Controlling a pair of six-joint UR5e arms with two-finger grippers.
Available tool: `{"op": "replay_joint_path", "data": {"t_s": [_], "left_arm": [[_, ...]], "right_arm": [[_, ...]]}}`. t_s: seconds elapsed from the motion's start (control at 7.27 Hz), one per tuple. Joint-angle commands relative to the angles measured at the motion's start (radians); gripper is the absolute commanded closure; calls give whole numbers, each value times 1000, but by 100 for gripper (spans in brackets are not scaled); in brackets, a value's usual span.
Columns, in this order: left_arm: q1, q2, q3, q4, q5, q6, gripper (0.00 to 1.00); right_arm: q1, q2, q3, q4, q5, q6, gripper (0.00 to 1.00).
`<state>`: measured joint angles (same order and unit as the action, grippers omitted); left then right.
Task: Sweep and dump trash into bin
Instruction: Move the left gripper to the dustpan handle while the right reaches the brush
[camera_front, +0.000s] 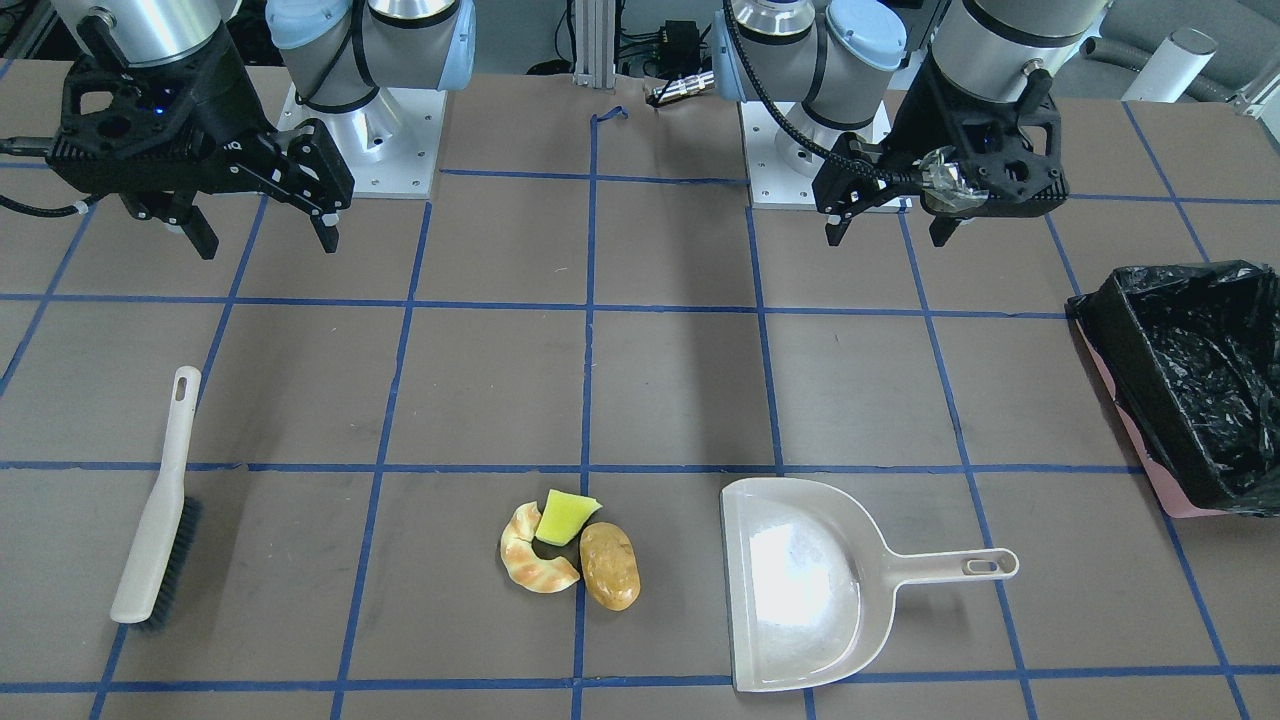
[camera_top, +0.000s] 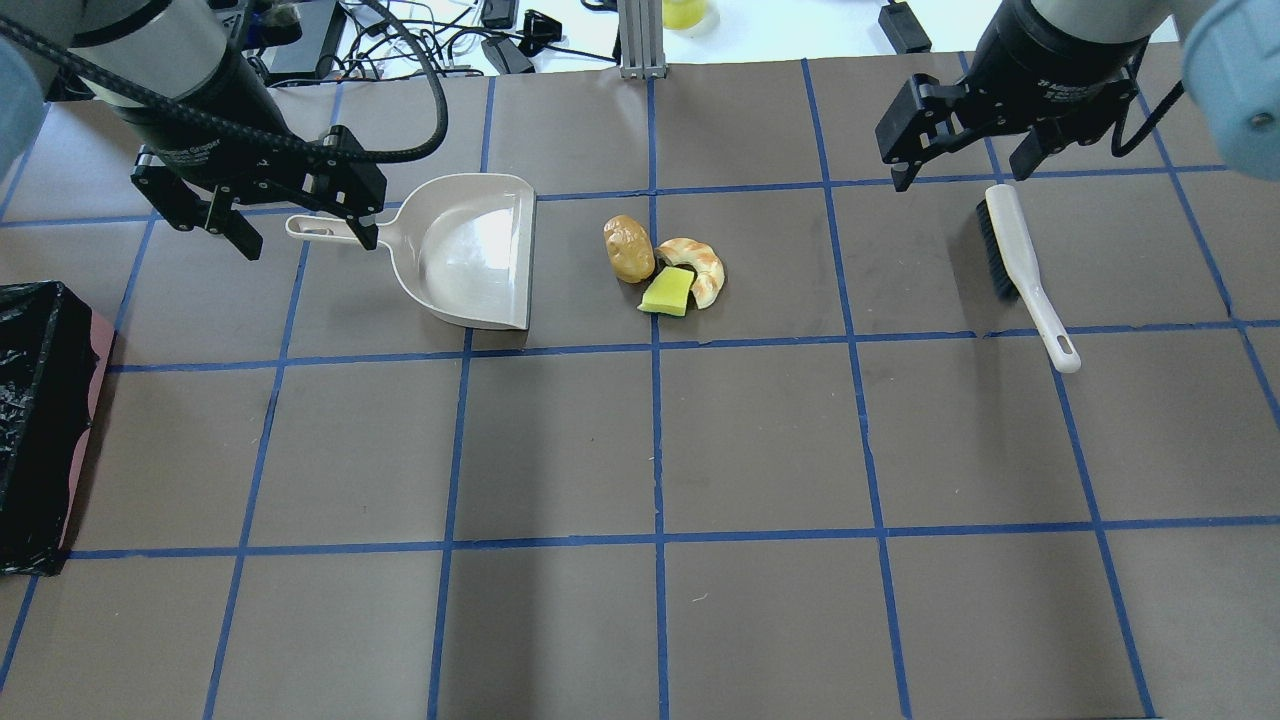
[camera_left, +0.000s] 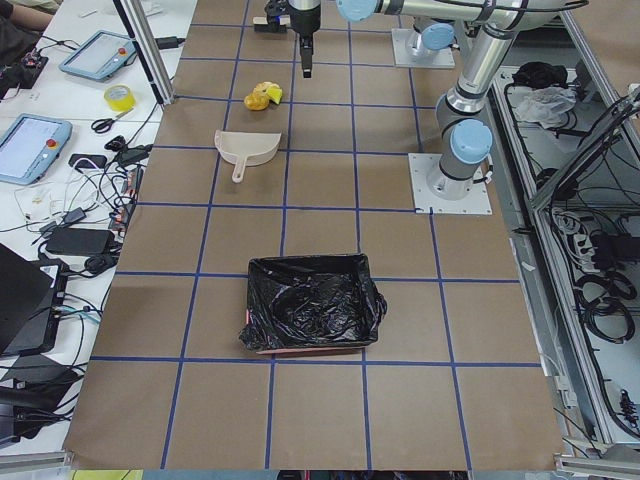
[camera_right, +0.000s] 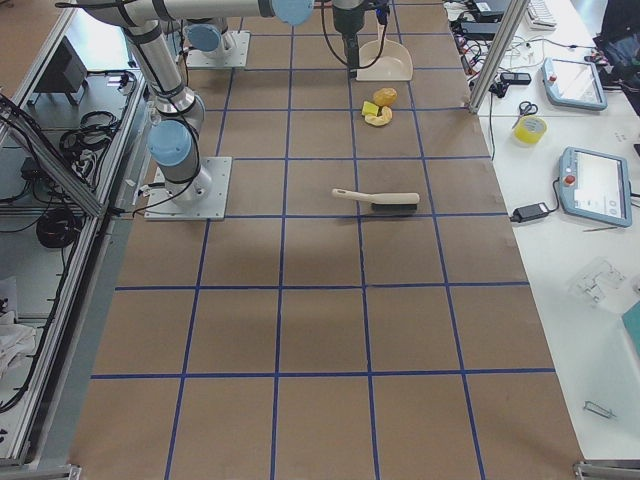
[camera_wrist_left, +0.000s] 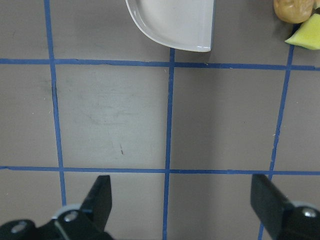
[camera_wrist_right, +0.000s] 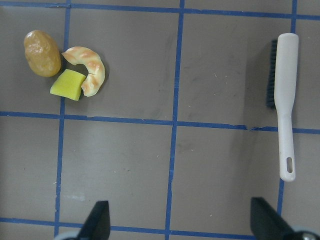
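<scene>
Neither tool is in hand yet, so the job now is, as I judge it, two clean pick-ups. The left claw (camera_front: 888, 235), at the upper right of the front-facing view, hangs above the counter (camera_front: 680, 380) with its jaws spread wide and nothing between them. The right claw (camera_front: 268, 240), at the upper left, is equally wide and empty.

The trash sits in a tight cluster at lower centre, the pieces touching or nearly so: the croissant (camera_front: 530, 560), the wedge (camera_front: 565, 517) and the potato-like lump (camera_front: 610, 567). The dustpan (camera_front: 800, 590) lies just to their right with its open mouth towards them and its handle pointing away, towards the bin (camera_front: 1110, 340) at the right edge. The brush (camera_front: 160, 510) lies well apart at lower left, bristles on the side nearer the trash.

To do this well, the left claw should come down across the dustpan's handle and close near the pan end (a grip far out would probably let the pan sag). It should keep the lip flat on the counter. The right claw should take the brush by the middle of its back, jaws across the narrow width, so the bristles stay free. Lifting either tool should avoid nudging the cluster, since the rounded lump looks apt to roll.
</scene>
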<state>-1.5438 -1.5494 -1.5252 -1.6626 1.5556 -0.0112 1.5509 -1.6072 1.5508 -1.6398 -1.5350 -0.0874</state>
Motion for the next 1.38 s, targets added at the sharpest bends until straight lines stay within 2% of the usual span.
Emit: {"op": "replay_joint_path", "data": {"t_s": [0.0, 0.28, 0.69, 0.83, 1.1, 1.24], "left_arm": [[-1, 14, -27, 7, 3, 1, 0], [1, -4, -24, 64, 1, 16, 0], [31, -23, -24, 64, 14, 446, 0], [68, -32, -27, 64, 15, 605, 0], [167, -52, -30, 67, 21, 988, 0], [178, -78, -41, 101, 27, 1174, 0]], "right_arm": [[0, 1, 0, 0, -1, 0, 0], [0, 4, 0, -3, -1, -5, 0], [-11, 13, 17, 5, -7, -9, 0], [-21, 33, 58, -3, -19, -15, 0], [-137, 75, 118, -6, -16, -96, 0], [-171, 82, 135, -11, -14, -136, 0]]}}
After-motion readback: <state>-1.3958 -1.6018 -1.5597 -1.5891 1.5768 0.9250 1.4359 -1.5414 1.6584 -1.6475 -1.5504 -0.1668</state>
